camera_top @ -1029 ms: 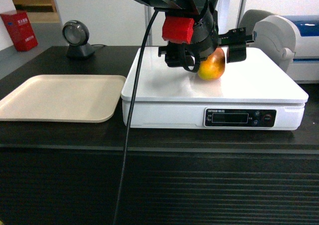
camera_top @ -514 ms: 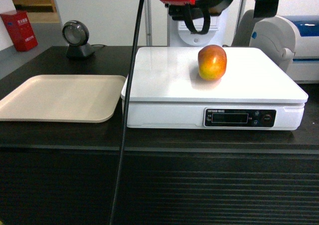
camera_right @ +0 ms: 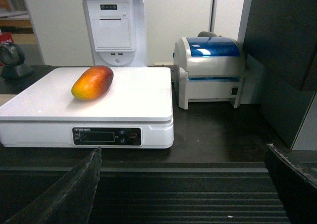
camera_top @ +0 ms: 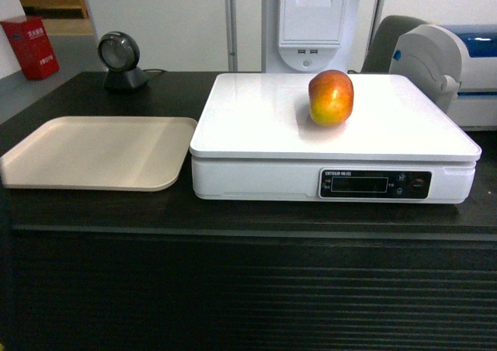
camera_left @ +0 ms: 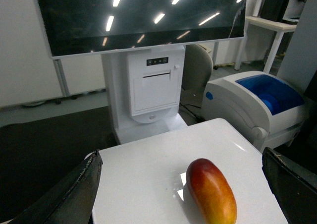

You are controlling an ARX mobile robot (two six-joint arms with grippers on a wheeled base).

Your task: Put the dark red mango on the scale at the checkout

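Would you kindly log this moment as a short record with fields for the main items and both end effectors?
mango: dark red mango lying on the scale platter, untouched
scale: white scale on the checkout
tray: beige tray left of scale, nothing on it
left end effector: open, above the platter
right end effector: open, in front of the counter

Left tool (camera_left: 183, 184) fingers spread wide, empty. Right tool (camera_right: 183, 184) likewise spread, empty.
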